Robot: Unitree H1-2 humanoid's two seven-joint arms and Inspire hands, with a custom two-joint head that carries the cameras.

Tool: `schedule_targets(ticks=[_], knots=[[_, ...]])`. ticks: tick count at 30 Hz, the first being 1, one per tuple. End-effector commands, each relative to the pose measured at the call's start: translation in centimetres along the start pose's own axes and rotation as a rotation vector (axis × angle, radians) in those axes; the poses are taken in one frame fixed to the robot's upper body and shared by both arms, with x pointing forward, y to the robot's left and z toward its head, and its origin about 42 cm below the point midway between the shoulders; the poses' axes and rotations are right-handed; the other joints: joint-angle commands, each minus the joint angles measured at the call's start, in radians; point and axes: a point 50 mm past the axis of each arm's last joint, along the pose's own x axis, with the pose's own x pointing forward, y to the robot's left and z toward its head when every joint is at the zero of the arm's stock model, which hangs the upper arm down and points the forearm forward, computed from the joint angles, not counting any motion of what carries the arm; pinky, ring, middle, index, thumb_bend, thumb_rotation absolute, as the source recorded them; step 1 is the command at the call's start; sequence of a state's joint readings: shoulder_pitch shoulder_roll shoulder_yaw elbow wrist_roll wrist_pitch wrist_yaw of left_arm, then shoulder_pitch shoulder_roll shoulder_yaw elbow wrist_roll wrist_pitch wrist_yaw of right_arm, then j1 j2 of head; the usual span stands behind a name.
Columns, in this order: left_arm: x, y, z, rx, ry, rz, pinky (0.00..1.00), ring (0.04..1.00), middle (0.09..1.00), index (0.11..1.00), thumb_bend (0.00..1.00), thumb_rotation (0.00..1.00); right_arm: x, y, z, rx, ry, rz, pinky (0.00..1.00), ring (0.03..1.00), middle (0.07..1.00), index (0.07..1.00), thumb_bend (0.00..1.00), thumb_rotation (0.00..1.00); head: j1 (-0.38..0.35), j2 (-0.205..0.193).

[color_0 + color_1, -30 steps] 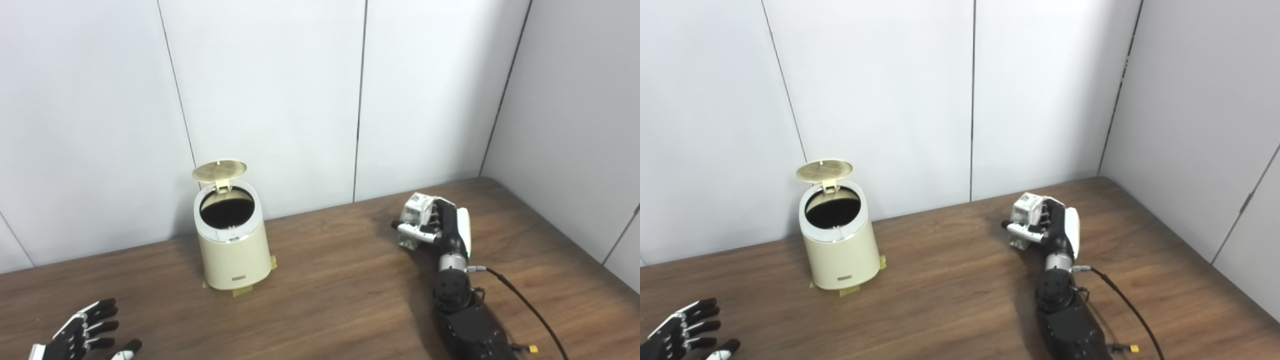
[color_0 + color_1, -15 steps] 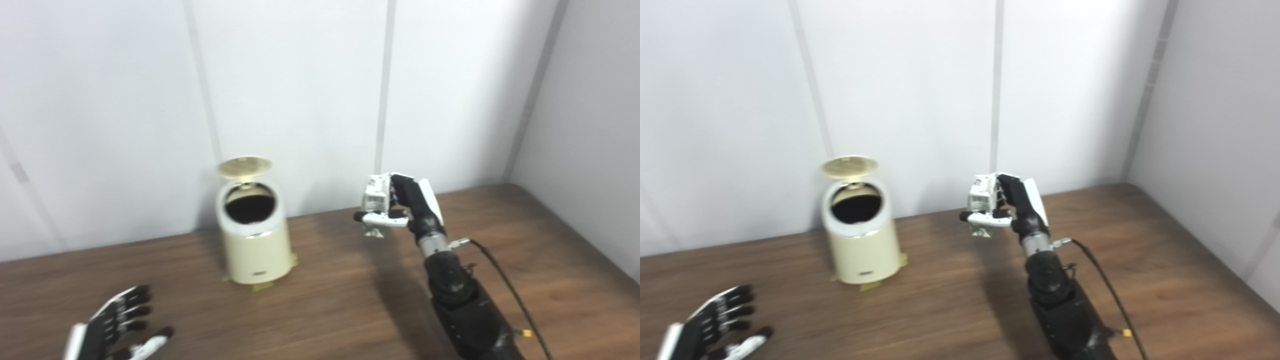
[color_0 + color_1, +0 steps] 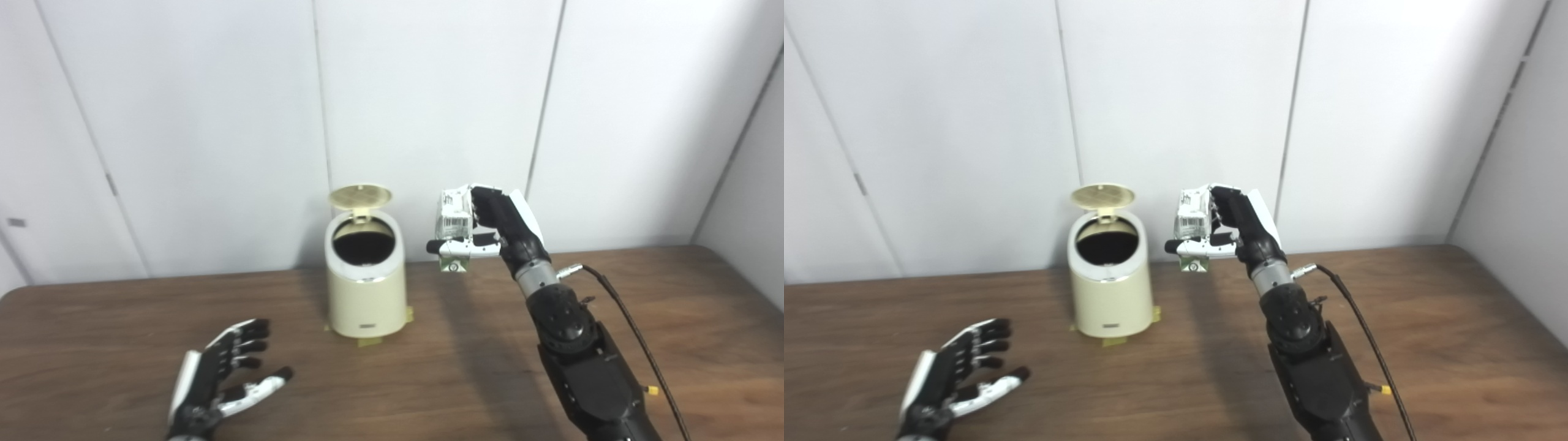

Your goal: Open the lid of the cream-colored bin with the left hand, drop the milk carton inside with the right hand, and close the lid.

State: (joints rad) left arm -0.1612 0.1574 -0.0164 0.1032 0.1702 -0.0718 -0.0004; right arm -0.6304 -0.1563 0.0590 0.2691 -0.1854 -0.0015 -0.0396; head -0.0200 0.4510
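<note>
Left hand [image 3: 217,376] low over the table [image 3: 92,343], fingers spread, empty. Cream bin [image 3: 365,288] centre, lid [image 3: 359,196] up, mouth open. Right hand [image 3: 499,229] grips milk carton [image 3: 454,228], upright, raised just right of the rim, seemingly not yet over it.

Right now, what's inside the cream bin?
The cream bin stands with its lid up; only a dark interior shows, its bottom hidden. The milk carton is outside, in the right hand.

Right hand [image 3: 499,229] raised, clenched; left hand [image 3: 223,373] low (fingers spread).
</note>
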Motion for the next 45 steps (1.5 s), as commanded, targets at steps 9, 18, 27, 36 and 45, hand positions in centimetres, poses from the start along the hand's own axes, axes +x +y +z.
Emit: schedule_targets(ticks=[9, 18, 27, 36, 45], knots=[[0.3, -1.7, 1.0, -0.021, -0.027, 0.011, 0.69, 0.742, 0.773, 0.762, 0.72, 0.09, 4.0, 2.3, 6.3, 0.059, -0.169, 0.008, 0.31, 0.4, 0.485, 0.527, 0.52, 0.0, 0.018, -0.003], [0.6, -2.1, 0.9, -0.009, -0.047, 0.004, 0.63, 0.733, 0.773, 0.758, 0.71, 0.09, 5.1, 4.5, 7.2, 0.122, -0.2, 0.039, 0.3, 0.393, 0.49, 0.53, 0.51, 0.0, 0.027, -0.007], [0.5, -2.7, 1.3, -0.018, -0.037, 0.009, 0.64, 0.735, 0.773, 0.759, 0.72, 0.1, 6.3, 6.2, 7.5, 0.099, -0.21, 0.066, 0.29, 0.398, 0.49, 0.525, 0.52, 0.0, 0.046, -0.002], [0.2, -3.0, 1.6, -0.016, -0.042, 0.007, 0.64, 0.741, 0.778, 0.765, 0.71, 0.11, 7.3, 7.1, 7.4, 0.049, -0.224, 0.098, 0.29, 0.39, 0.49, 0.534, 0.51, 0.0, 0.06, 0.008], [0.2, -3.1, 1.7, -0.032, -0.046, 0.009, 0.63, 0.73, 0.772, 0.756, 0.7, 0.1, 8.0, 7.3, 6.3, -0.003, -0.319, 0.114, 0.29, 0.386, 0.486, 0.537, 0.51, 0.0, 0.07, 0.016]])
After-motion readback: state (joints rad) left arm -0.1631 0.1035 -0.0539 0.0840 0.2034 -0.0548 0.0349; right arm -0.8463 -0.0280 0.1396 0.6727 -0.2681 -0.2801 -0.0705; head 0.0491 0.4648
